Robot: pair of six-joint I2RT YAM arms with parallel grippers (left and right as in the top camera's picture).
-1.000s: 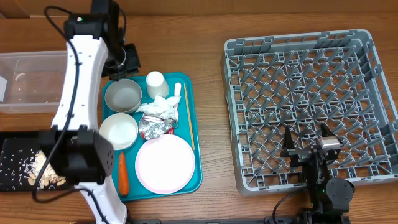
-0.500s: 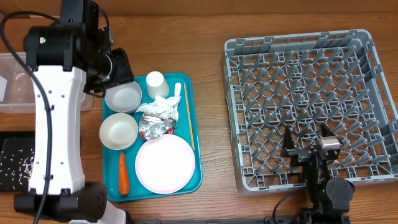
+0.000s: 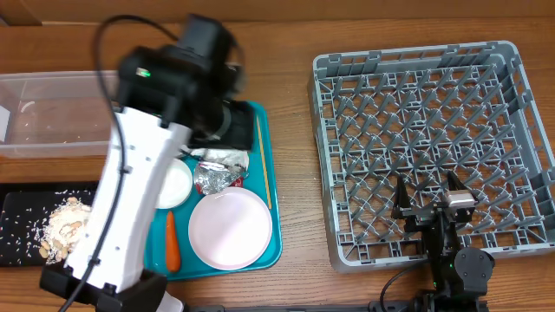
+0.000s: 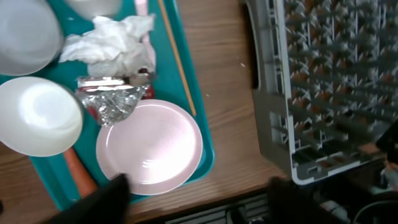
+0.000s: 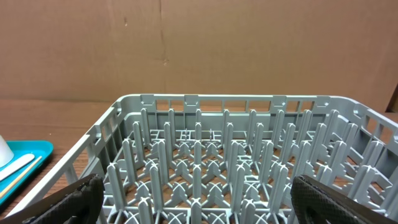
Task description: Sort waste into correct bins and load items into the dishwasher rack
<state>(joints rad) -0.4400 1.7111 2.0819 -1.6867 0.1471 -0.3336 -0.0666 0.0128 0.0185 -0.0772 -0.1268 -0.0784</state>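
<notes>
In the left wrist view my left gripper [image 4: 199,202] is open and empty, high above the tray's back half, beyond the pinkish plate [image 4: 149,146]. Behind the plate lie the silver foil wrapper [image 4: 112,99] and the crumpled napkin [image 4: 109,43]. Two white bowls [image 4: 37,115] [image 4: 22,31] sit at the left. In the overhead view the left arm hides the cup and one bowl; the plate [image 3: 230,227] and foil [image 3: 215,176] show. My right gripper [image 3: 431,199] is open and empty over the front of the grey rack [image 3: 434,78].
The clear tub [image 3: 52,113] stands at the far left. The black tray [image 3: 22,221] in front of it holds beige food scraps [image 3: 65,227]. An orange carrot [image 3: 172,241] and a wooden chopstick [image 3: 262,160] lie on the teal tray [image 3: 276,234].
My left arm has swung right, from beside the clear tub and the far bowl to above the back half of the teal tray. The right arm has not moved.
</notes>
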